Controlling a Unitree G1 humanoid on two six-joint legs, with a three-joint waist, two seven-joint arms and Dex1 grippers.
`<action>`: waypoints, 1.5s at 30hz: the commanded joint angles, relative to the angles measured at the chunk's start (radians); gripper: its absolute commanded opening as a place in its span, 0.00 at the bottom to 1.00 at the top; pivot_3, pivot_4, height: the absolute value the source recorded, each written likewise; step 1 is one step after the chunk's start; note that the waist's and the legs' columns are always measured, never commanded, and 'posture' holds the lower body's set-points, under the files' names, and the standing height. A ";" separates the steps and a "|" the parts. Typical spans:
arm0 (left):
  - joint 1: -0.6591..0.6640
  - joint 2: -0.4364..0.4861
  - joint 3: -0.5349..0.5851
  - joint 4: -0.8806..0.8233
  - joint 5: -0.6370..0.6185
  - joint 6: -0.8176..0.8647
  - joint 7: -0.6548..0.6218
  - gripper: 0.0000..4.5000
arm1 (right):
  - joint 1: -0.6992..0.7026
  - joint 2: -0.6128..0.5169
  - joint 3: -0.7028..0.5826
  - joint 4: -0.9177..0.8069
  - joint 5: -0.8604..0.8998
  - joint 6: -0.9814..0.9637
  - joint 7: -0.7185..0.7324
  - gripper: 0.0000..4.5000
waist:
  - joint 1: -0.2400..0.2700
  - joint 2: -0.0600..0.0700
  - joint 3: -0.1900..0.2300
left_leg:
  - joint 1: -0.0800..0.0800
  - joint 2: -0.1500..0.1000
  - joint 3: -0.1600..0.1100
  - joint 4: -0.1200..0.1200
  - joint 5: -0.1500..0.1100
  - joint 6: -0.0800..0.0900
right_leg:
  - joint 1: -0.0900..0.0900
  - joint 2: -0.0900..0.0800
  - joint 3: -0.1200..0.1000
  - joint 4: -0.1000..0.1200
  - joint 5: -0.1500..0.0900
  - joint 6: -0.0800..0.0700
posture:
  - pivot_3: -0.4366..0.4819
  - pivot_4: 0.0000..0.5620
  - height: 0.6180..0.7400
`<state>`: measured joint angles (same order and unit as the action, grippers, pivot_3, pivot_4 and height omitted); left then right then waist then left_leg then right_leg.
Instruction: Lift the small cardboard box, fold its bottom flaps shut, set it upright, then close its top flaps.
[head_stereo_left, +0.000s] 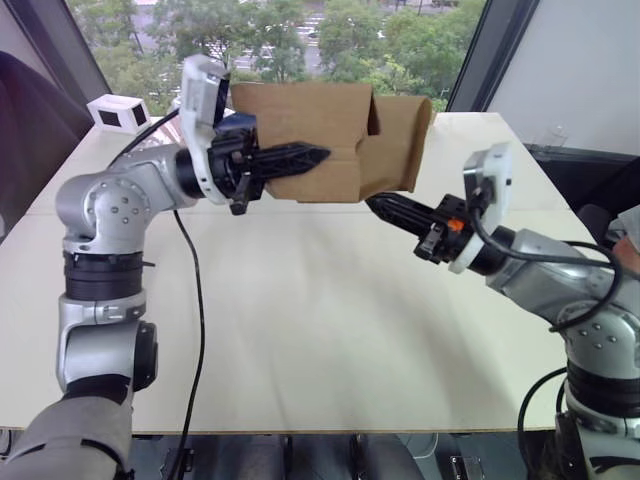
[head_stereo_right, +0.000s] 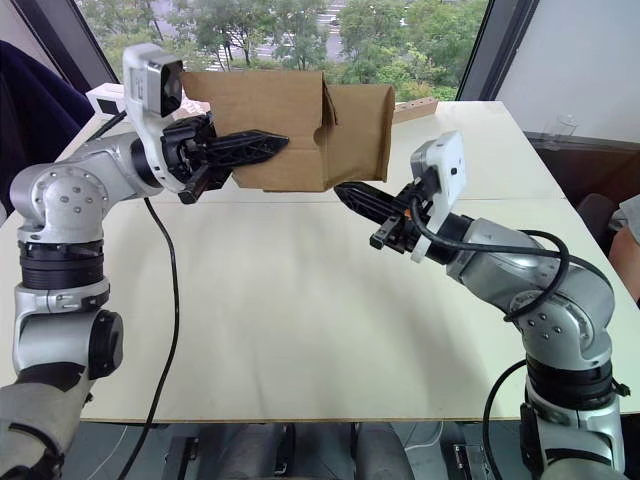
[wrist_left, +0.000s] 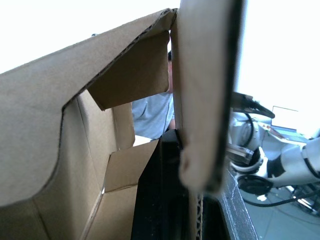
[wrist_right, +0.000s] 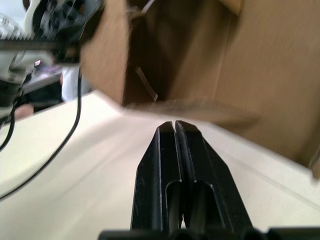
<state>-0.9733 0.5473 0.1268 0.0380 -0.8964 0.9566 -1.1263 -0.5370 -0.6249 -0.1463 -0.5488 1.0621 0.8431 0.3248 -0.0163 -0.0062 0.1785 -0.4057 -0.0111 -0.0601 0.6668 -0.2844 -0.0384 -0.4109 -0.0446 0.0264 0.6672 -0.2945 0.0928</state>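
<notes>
The small cardboard box (head_stereo_left: 300, 130) hangs on its side above the cream table (head_stereo_left: 330, 330). My left gripper (head_stereo_left: 318, 155) is shut on its near side wall, one finger inside and one outside; in the left wrist view the wall (wrist_left: 205, 100) runs between the fingers. At the box's right end a large flap (head_stereo_left: 405, 140) sticks out open, and inner flaps (wrist_left: 125, 165) are also unfolded. I cannot tell which end carries the bottom flaps and which the top flaps. My right gripper (head_stereo_left: 375, 203) is shut and empty, its tip just under that right-end flap (wrist_right: 260, 65).
A small white device (head_stereo_left: 118, 112) sits at the table's far left corner. A black cable (head_stereo_left: 195, 300) trails from my left arm across the table to its front edge. Through the box a person in a light shirt (wrist_left: 150, 115) is visible. Windows stand behind the table.
</notes>
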 joint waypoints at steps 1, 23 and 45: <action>0.003 0.009 0.018 -0.027 -0.026 0.010 0.004 0.00 | -0.029 0.016 -0.011 -0.013 0.011 -0.023 0.016 0.01 | 0.000 0.000 0.000 | 0.000 0.000 0.000 0.000 0.000 0.000 | 0.000 0.000 0.000 0.000 0.000 0.000 | 0.48 0.27 1.00; -0.003 0.030 0.040 0.018 -0.013 -0.020 0.015 0.00 | -0.019 -0.111 -0.292 0.109 0.334 -0.003 0.025 0.01 | 0.003 0.000 0.000 | 0.000 0.000 0.000 0.000 0.000 0.000 | 0.001 -0.001 0.000 -0.001 0.000 0.000 | 0.48 0.27 1.00; -0.020 0.026 0.032 0.014 -0.025 -0.009 0.027 0.00 | -0.149 0.111 -0.028 0.294 -0.032 -0.139 0.206 0.01 | 0.001 0.000 0.000 | -0.001 0.000 0.001 0.000 0.000 0.000 | -0.001 0.000 0.000 0.000 0.000 0.000 | 0.48 0.27 1.00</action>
<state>-0.9594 0.5644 0.1363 0.0689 -0.9067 0.9546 -1.0990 -0.6800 -0.5240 -0.1383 -0.1654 0.9347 0.6820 0.4987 -0.0153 -0.0061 0.1787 -0.4062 -0.0114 -0.0598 0.6669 -0.2843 -0.0386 -0.4117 -0.0450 0.0265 0.6676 -0.2945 0.0928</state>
